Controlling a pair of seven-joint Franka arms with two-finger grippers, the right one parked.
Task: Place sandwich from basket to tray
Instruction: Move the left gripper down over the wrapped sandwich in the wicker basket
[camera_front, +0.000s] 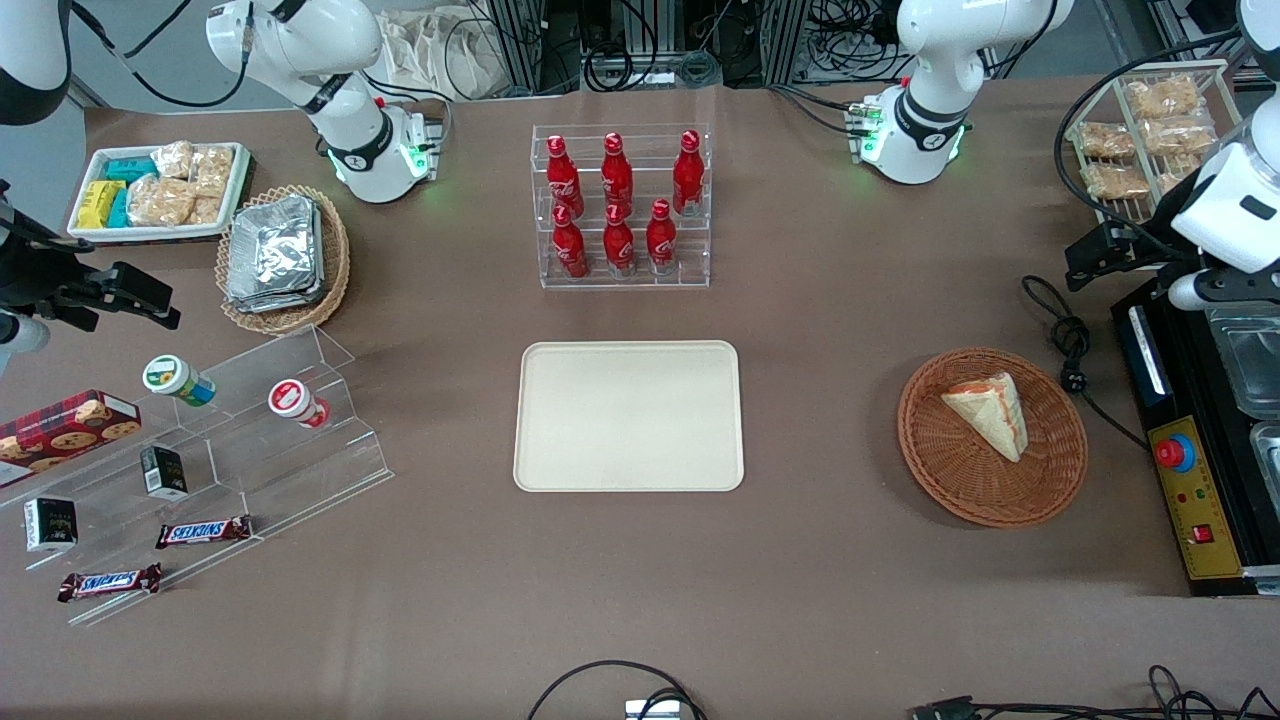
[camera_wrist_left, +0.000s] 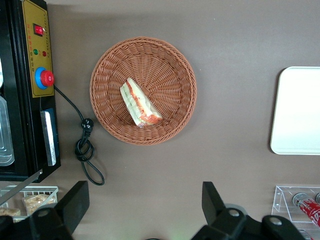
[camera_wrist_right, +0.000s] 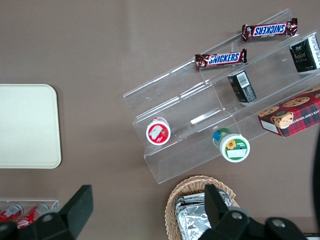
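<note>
Your sandwich (camera_front: 988, 413) lying in the reddish basket (camera_front: 992, 497), basket well apart from the cream tray (camera_front: 628, 416) toward the working arm's end, your gripper (camera_wrist_left: 145, 207) high above the table near the basket, fingers spread wide, holding nothing

Brown table top (camera_front: 850, 600) filled nearly the whole front frame, matte, no cloth folds visible. Grey floor (camera_front: 140, 60) showed in the upper left of the frame, above the table edge. Metal frame posts (camera_front: 520, 40) stood at top centre, with a tangle of black cables (camera_front: 700, 65) between them and white cloth bags (camera_front: 440, 50) just beside. A black cable loop (camera_front: 600, 680) came in at bottom centre; more cable ends (camera_front: 1180, 690) lay at lower right. A coiled black power cord (camera_front: 1070, 350) lay on the table at right centre. Light was even, from above, with soft short shadows. No walls or windows could be made out.
</note>
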